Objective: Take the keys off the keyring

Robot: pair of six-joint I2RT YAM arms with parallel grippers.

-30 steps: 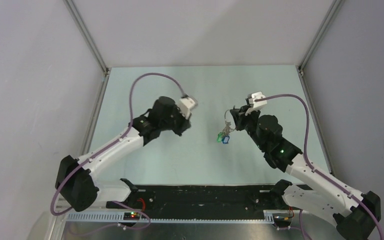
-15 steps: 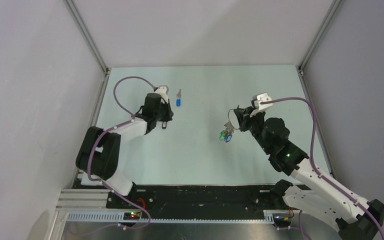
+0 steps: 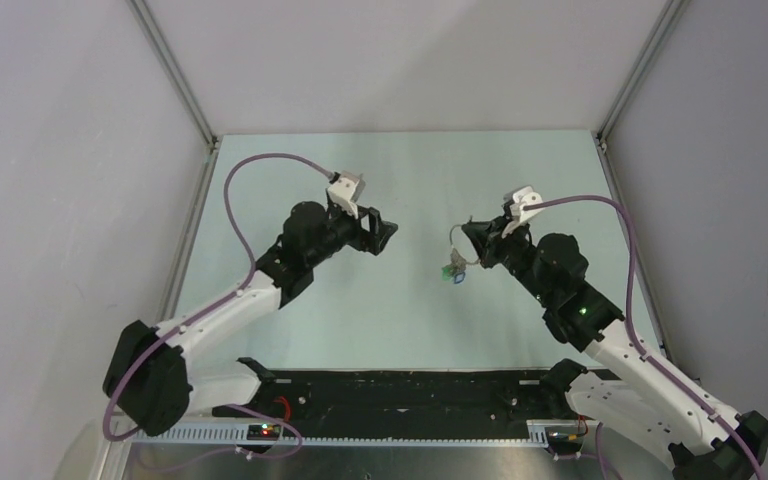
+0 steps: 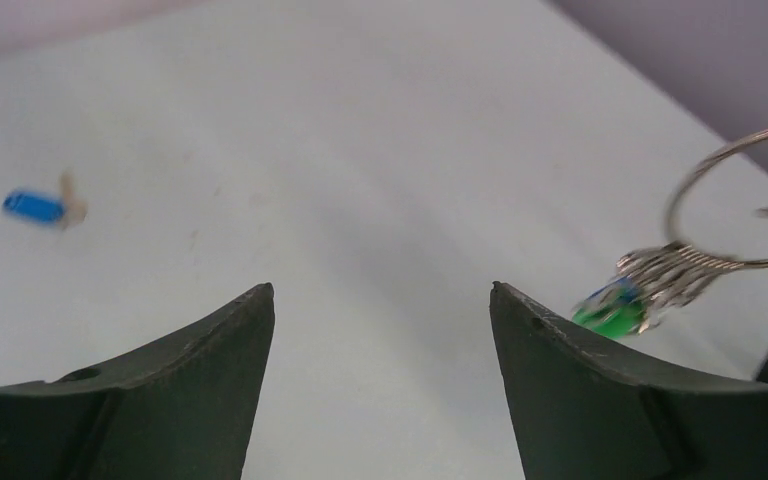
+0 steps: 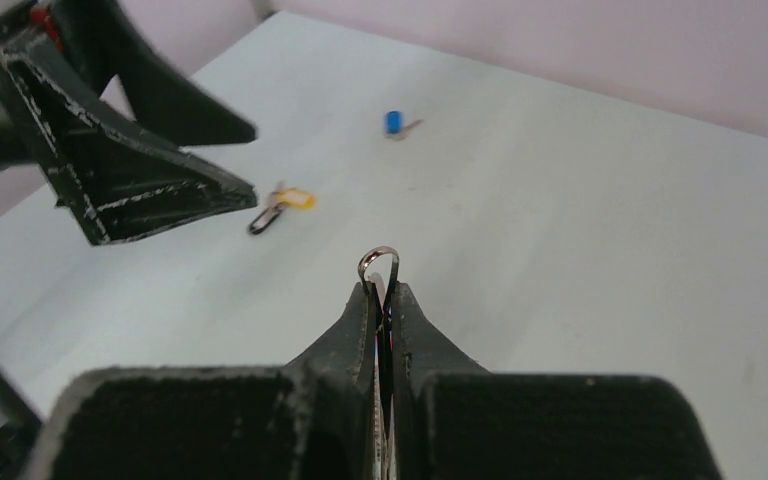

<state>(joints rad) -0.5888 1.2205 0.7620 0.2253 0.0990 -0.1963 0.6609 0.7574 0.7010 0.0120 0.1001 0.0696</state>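
Holding the keyring (image 4: 669,210) aloft in our clamped right gripper (image 5: 382,290), we face it with the left gripper (image 4: 380,290), spread and empty. A blue, a yellow and a black key (image 4: 34,206) lie off the ring on the table (image 4: 360,120); the other keys (image 4: 610,308) hang from it, not yet removed.

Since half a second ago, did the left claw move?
Yes. The left gripper swung right, away from the table's left edge, toward the keyring.
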